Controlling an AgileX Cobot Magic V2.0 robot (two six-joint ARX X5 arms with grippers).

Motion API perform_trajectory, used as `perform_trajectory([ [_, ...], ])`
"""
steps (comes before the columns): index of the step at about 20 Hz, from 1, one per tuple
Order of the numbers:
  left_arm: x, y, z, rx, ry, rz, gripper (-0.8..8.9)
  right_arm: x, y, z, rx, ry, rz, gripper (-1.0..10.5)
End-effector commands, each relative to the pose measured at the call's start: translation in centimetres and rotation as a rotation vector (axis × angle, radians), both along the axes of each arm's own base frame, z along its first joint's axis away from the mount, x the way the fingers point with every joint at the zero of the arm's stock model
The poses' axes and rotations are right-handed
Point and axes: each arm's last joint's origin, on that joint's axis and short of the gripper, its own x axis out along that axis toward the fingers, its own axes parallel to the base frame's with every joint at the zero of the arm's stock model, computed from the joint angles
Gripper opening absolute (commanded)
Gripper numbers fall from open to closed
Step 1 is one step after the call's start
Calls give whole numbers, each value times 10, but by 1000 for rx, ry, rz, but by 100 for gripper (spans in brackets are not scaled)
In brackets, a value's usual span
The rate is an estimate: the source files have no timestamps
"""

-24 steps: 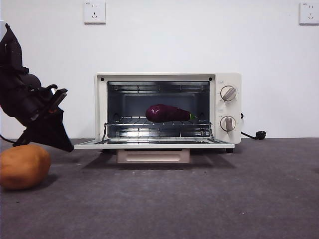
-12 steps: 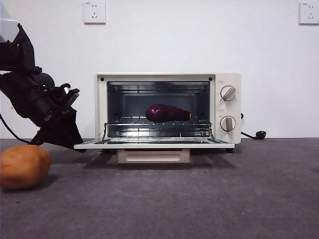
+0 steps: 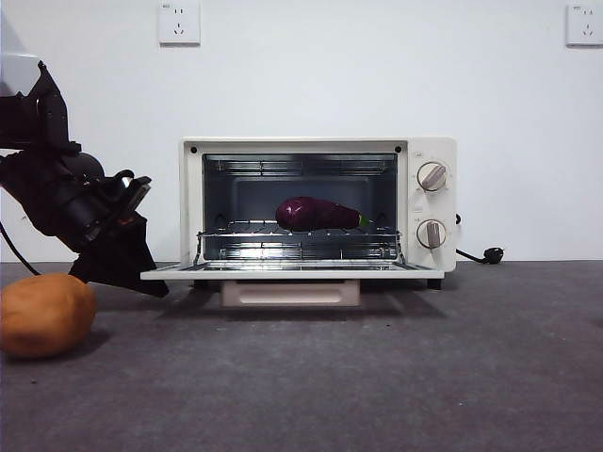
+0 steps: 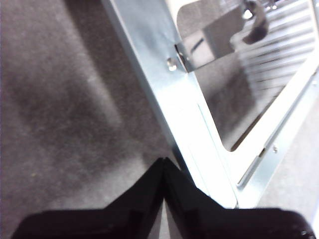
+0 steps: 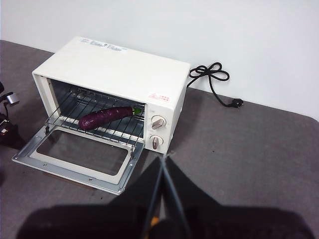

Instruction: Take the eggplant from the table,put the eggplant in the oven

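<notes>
Already the eggplant is lying on the wire rack inside the oven. Left gripper is hanging beside the lowered door's left edge, jaws pressed together and gripping nothing, seemingly placed to lift it.

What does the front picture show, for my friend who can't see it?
A purple eggplant lies on the wire rack inside a cream toaster oven with its door folded down. The left gripper, jaws shut, is by the door's edge, near an orange-brown potato on the grey table.
</notes>
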Motion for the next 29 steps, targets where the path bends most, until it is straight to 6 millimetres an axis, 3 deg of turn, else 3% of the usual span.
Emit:
perform_trajectory([
  [1, 0, -4, -3, -128, -12, -37, -7, 0, 0, 0, -1, -5, 1, -11],
  [17, 3, 2, 9, -289, -61, -41, -6, 0, 0, 0, -5, 3, 1, -12],
  [29, 14, 5, 43, -334, -196, 6, -6, 4, 2, -3, -22, 31, 2, -12],
])
